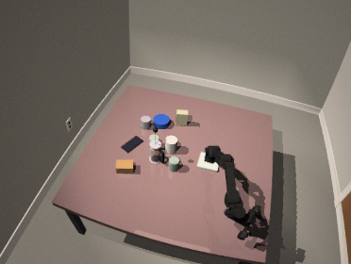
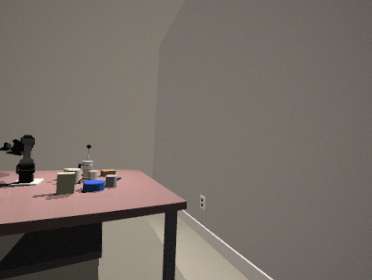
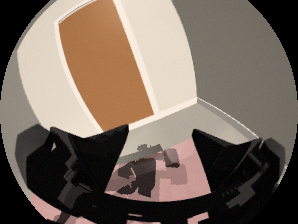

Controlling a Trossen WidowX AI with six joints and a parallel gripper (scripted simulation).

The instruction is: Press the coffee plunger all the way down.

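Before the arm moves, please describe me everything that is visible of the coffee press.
The coffee press stands upright on the pink table, with a clear, glass-looking body and a pale rim. Something brown shows inside, low down. A dark handle is at its side. The thin plunger rod rises well above the top and ends in a small black knob, so the plunger is up. Mugs stand close around it; whether any touches it, I cannot tell. The gripper is away from it.
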